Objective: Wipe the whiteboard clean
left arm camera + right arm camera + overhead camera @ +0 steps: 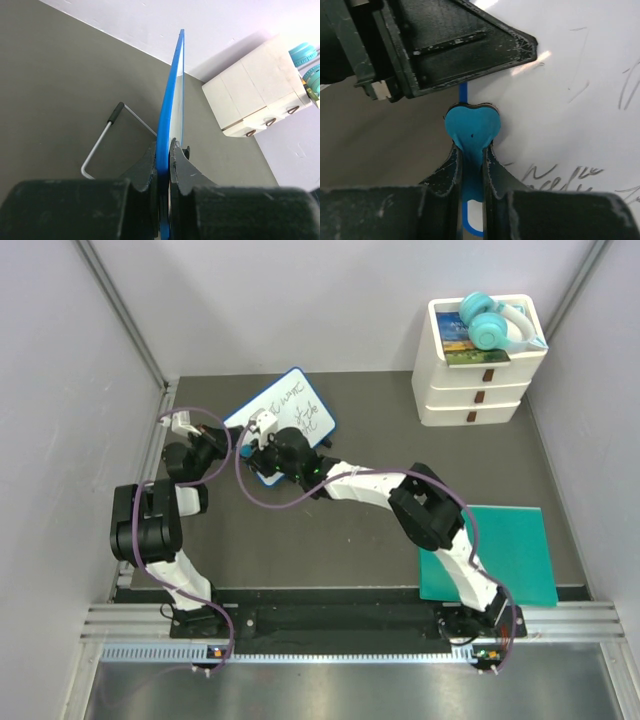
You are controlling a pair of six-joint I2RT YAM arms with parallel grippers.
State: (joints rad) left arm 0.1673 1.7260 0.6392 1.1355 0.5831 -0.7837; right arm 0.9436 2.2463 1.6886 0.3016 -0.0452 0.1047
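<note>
The whiteboard [298, 405], white with a blue rim and black scribbles, is tilted up off the table at the back centre. My left gripper [228, 437] is shut on its left edge; in the left wrist view the blue rim [171, 95] runs edge-on between the jaws of the gripper [164, 150]. My right gripper [266, 452] is shut on a small blue heart-shaped eraser [471, 127], whose head presses on the board's face [570, 95] near its rim, beside the writing. The left gripper's finger [460, 45] shows just above the eraser.
A white three-drawer unit [473, 375] with teal headphones [488, 325] on top stands at the back right. A flat teal mat [510, 550] lies at the front right. The board's wire stand [100, 142] hangs behind it. Grey walls close in both sides.
</note>
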